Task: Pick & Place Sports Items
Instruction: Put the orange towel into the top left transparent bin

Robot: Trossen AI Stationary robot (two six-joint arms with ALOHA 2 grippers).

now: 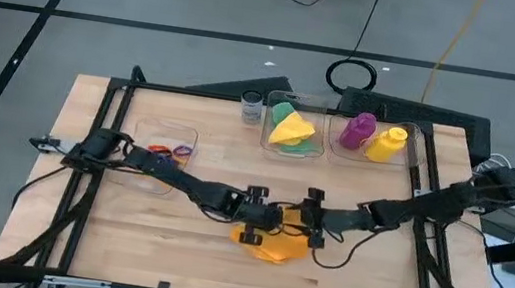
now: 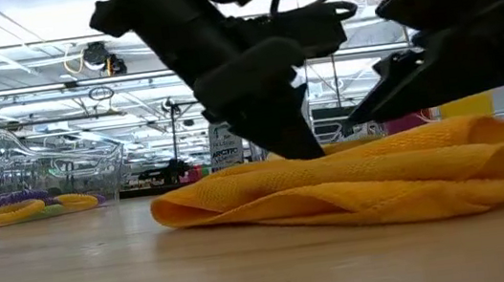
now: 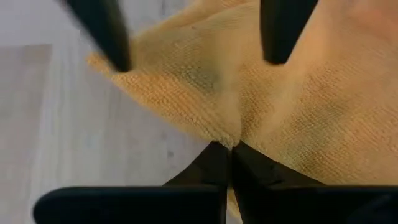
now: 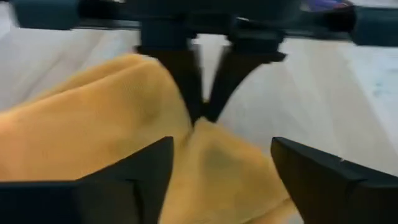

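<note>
While the left claw [image 3: 231, 146] pinches shut on a fold of the soft orange woven cloth [image 1: 275, 246] directly beneath it, the right claw [image 4: 219, 158] straddles the cloth, fingers spread and empty; lifting by so small a pinch could let it slip.

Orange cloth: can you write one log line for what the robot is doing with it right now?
left tool: shut, pinching orange cloth edge | right tool: open over same cloth | cloth: on table, front middle
</note>
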